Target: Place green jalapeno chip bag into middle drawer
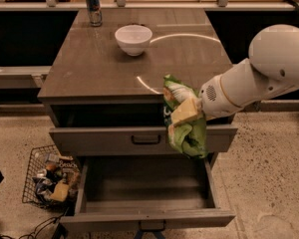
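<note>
My gripper [183,112] is shut on the green jalapeno chip bag [188,131], a glossy green foil bag with a white patch, hanging from the pale fingers [185,112]. The bag hangs in front of the counter's front edge, over the right end of the shallow drawer front with the black handle [145,139]. Below it the middle drawer [145,187] stands pulled wide open, its grey floor bare. The bag's lower tip sits just above the drawer's back right corner. My white arm [259,78] reaches in from the right.
A white bowl [133,39] and a drink can [93,6] stand on the brown countertop [89,68]. A wire basket of snacks [50,180] sits on the floor left of the open drawer. Speckled floor lies to the right.
</note>
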### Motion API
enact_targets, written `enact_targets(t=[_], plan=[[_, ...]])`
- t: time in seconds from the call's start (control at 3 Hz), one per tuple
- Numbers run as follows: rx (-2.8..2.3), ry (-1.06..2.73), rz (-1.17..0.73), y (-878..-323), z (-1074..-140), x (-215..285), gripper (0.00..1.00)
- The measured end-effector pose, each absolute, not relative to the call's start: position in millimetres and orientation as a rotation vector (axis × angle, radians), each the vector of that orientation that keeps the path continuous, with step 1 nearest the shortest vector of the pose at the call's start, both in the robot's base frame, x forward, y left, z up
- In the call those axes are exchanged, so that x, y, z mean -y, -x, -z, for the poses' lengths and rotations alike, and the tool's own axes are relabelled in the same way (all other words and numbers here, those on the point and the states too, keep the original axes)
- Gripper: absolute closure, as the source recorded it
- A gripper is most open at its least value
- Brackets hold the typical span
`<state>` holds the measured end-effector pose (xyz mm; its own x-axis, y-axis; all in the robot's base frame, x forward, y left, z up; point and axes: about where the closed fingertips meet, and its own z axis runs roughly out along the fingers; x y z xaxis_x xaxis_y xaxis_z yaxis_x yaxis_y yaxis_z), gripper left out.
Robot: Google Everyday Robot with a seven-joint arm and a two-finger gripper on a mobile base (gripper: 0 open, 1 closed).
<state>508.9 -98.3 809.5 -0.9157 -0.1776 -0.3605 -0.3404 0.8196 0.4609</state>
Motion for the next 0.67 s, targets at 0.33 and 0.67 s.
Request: enact_targets(t=[0.33,0.67], plan=[[-2.706,0.46,-0.802,-473.4,-790.2,93.6,1.0],[-2.75,0.49,-0.878,-440.2,-738.2,92.0,1.0]])
